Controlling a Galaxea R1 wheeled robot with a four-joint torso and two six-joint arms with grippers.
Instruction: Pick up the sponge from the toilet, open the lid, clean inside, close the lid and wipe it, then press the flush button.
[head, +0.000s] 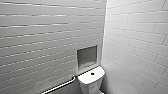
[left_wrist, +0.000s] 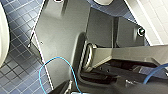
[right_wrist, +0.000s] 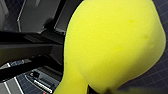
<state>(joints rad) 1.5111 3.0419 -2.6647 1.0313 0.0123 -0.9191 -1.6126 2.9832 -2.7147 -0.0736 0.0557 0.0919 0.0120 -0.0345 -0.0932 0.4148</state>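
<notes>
Yellow and porous, the sponge (right_wrist: 112, 47) is looming right in front of the right wrist camera, hanging above the floor (right_wrist: 160, 72) rather than lying on anything. Its lower end is narrowing to a pinched neck where the right hand (right_wrist: 91, 90) is gripping it. The hand itself is showing as little more than a dark sliver, clamped on that end. Whether the left hand is open or closed I cannot tell.

Small dark blue square tiles with pale grout are covering the floor. They are also showing in the left wrist view, where a thin blue cable (left_wrist: 50, 65) is looping across the robot's dark plate.

From the head camera, the toilet (head: 90, 83) is standing in the corner of the room, its dark flush button (head: 92, 73) sitting mid-cistern. A grey niche (head: 86, 57) is sitting in the wall just above it, a metal rail (head: 60, 86) is running along the wall beside it, and white brick tiles (head: 135, 37) are covering both walls.
</notes>
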